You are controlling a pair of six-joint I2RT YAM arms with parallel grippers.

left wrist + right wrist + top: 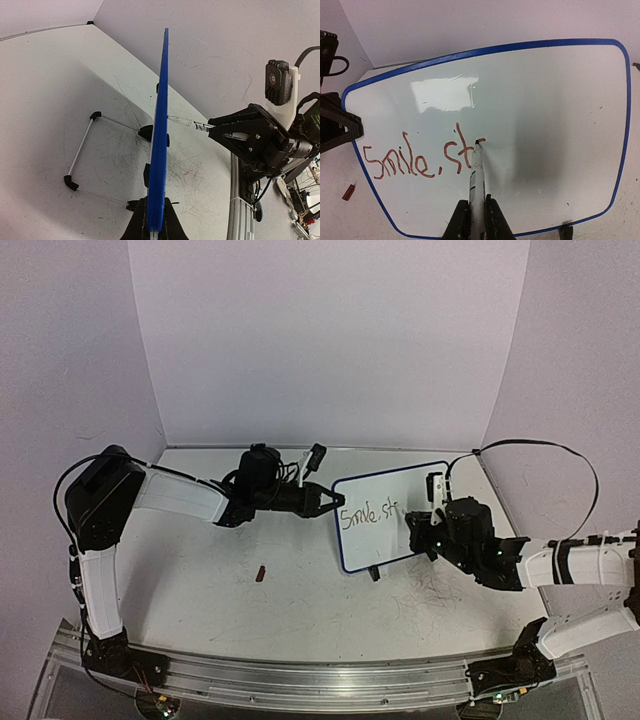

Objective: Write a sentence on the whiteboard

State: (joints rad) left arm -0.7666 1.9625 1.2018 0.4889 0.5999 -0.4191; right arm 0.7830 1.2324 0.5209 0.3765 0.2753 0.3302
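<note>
The right claw (476, 214) sits closest, its two fingers clamped tight on a white marker (476, 175) that points away from it. The marker's tip touches the whiteboard (545, 110) just after the sentence (417, 157). So far this reads "Smile, st" in reddish strokes, plus part of one more letter, and it sits in the lower left of the board's face. At the board's left side, the left claw (154, 222) is clamped on the blue edge, seen edge-on from that wrist. The board stands nearly upright on the table (200, 590) between the two arms, backed by a wire stand (82, 152) with black corner pieces. A small red piece (261, 573) lies on the table nearer the left arm, well apart from the board.
</note>
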